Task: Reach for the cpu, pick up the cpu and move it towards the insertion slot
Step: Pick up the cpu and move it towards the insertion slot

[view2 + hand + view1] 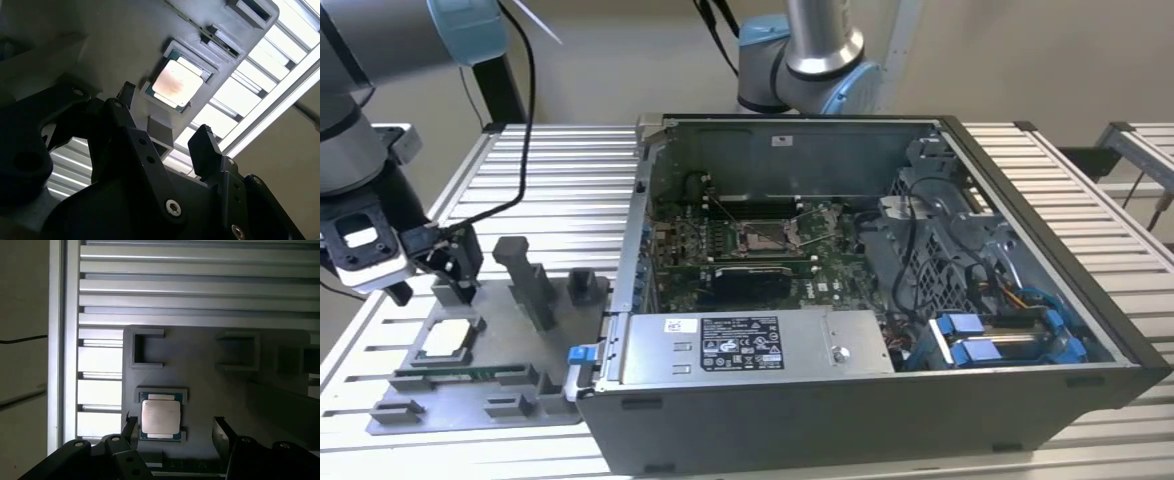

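The surface (1067, 190) is a bench of silvery slatted metal rails, with a plain beige wall (614, 60) behind it. An open computer case (854, 400) sits in the middle of it. At the exterior view's left, just beside the case, lies a flat grey fixture (494, 400).

The cpu (450, 338) rests flat in a shallow recess of that fixture, metallic face up, with nothing gripping it. Both wrist views show it seated in its frame (160, 417) (177, 84).

The gripper (454, 270) hangs over the fixture near the cpu. Its dark fingers (131, 426) are spread apart and hold nothing. In the first wrist view the cpu lies closer to one finger than to the other. In the second wrist view the gripper (165, 120) is above the recess without touching it.

The insertion slot (767, 235), a shiny framed square with a dark centre, lies on the board inside the case, well apart from the cpu.
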You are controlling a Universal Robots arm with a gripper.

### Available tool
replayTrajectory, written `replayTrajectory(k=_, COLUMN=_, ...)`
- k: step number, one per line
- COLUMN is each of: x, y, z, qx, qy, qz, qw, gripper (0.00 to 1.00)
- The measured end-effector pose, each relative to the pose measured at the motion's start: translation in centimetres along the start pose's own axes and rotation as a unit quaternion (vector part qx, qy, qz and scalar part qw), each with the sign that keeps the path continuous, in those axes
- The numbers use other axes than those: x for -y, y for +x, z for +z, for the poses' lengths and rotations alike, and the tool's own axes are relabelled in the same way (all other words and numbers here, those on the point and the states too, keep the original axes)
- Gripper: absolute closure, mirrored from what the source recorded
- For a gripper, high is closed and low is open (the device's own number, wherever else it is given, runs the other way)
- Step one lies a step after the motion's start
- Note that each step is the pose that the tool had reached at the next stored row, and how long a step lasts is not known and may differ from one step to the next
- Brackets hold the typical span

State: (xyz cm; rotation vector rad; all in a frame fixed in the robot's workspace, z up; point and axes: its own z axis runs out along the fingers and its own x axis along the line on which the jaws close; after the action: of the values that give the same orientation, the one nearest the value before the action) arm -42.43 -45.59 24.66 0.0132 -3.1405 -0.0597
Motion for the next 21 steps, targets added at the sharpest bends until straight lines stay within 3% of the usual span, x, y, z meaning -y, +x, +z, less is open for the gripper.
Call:
replayTrajectory(k=5, x=0.19, y=0.03, z=0.69, qx=-0.0001, qy=0.0, qz=0.0, qw=1.0, gripper=0.0)
replayTrajectory(k=11, x=0.32, y=0.72, z=1.37, qx=0.0, qy=0.0, qz=0.0, qw=1.0, gripper=0.0)
replayTrajectory(k=21, x=1.05, y=0.97, z=2.32, qx=0.0, qy=0.0, qz=0.0, qw=1.0, gripper=0.0)
